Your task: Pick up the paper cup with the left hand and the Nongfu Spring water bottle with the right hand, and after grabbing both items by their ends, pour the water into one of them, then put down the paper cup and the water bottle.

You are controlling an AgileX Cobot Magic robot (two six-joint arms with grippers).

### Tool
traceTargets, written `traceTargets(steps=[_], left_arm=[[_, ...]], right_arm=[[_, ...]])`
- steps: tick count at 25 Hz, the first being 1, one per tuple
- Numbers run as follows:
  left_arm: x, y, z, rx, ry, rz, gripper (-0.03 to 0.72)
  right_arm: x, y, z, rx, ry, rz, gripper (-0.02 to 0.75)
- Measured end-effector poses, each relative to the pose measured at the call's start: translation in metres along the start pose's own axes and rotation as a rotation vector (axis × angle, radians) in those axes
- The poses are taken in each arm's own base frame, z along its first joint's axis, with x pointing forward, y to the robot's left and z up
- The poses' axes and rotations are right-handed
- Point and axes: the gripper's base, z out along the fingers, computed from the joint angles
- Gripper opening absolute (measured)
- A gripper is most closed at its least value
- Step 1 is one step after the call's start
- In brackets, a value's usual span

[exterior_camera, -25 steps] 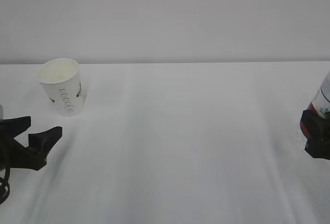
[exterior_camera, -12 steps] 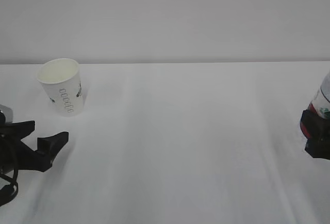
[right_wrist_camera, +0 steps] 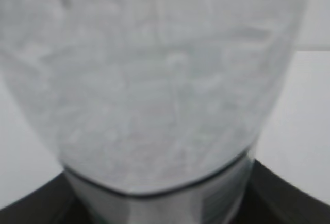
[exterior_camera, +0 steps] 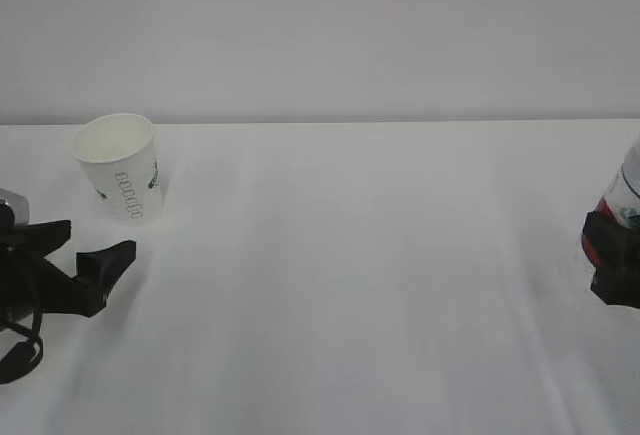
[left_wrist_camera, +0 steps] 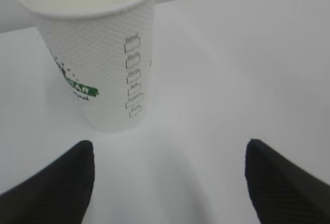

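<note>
The white paper cup [exterior_camera: 120, 180] stands upright and empty at the far left of the table; in the left wrist view the paper cup [left_wrist_camera: 98, 54] is just ahead and left of centre. My left gripper [exterior_camera: 93, 239] sits low in front of it, open wide, and the cup is beyond the fingertips, not between them [left_wrist_camera: 168, 152]. At the right edge the Nongfu Spring water bottle [exterior_camera: 629, 190] stands with my right gripper [exterior_camera: 612, 260] shut on its red-labelled body. The clear bottle [right_wrist_camera: 154, 80] fills the right wrist view, with dark jaws at both lower corners. Water is not clearly distinguishable.
A white cloth-covered table [exterior_camera: 360, 275] runs up to a plain pale wall [exterior_camera: 320, 35]. The bottle and right gripper are cut off by the right edge of the exterior view.
My left gripper has shifted slightly right and toward the cup, and its jaws have widened a little. The right gripper and bottle have not moved.
</note>
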Motion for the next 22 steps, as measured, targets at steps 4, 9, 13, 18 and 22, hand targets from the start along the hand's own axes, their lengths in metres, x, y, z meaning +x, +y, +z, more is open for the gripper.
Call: traceTargets(steps=[4,9,13,18,22], left_arm=[[-0.006,0.003,0.011,-0.011,-0.03,0.001,0.679],[-0.002,0.008,0.022,-0.039,-0.022,-0.014,0.687],[0.005,0.011,0.033,-0.05,-0.006,-0.022,0.691],[0.01,0.014,0.048,-0.053,0.001,-0.025,0.691],[0.011,0.016,0.055,-0.061,-0.005,-0.027,0.691]], right_arm=[[-0.003,0.0,0.002,-0.002,-0.012,-0.001,0.449],[-0.003,0.0,0.002,-0.002,-0.012,-0.001,0.449],[-0.003,-0.001,0.002,0.006,-0.012,0.003,0.449],[-0.003,-0.001,0.002,0.016,-0.012,0.009,0.449],[-0.003,-0.001,0.002,0.016,-0.012,0.009,0.449]])
